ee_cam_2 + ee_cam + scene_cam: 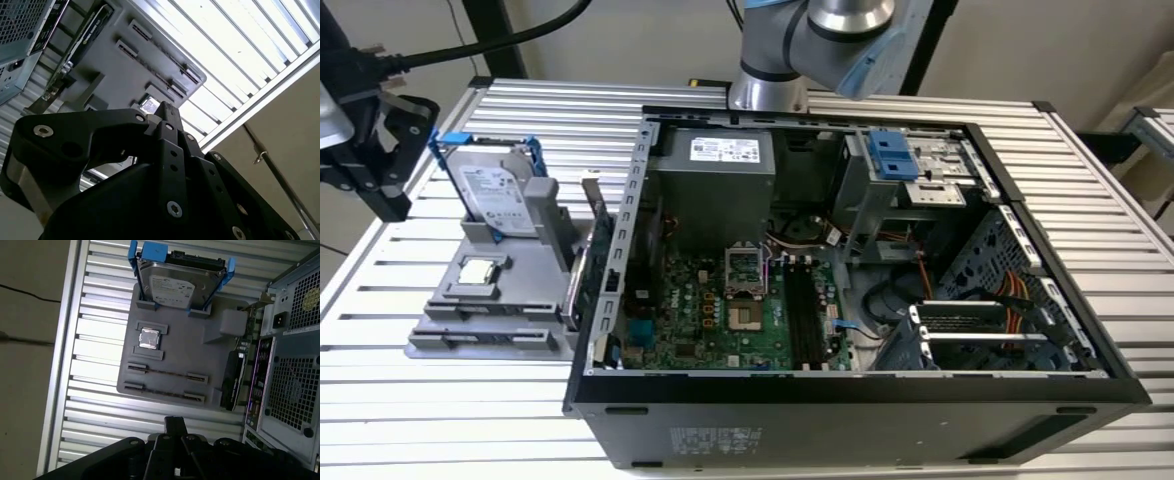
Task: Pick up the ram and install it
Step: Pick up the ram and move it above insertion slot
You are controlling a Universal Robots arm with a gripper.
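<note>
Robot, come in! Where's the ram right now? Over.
Gripper hovers near gray tray, not touching ram. It stands on edge in its tray slot, not yet picked. Nothing seen blocking it.

Grey holder tray (110, 65) lying on slatted table (240, 45). Silver CPU chip (149, 105) seated in tray, just past black gripper (167, 112). Dark card (92, 27) upright along tray's edge; perforated computer case (20, 25) just beyond that edge

gripper (175, 422) cut off below, arm (817, 40) above
</note>
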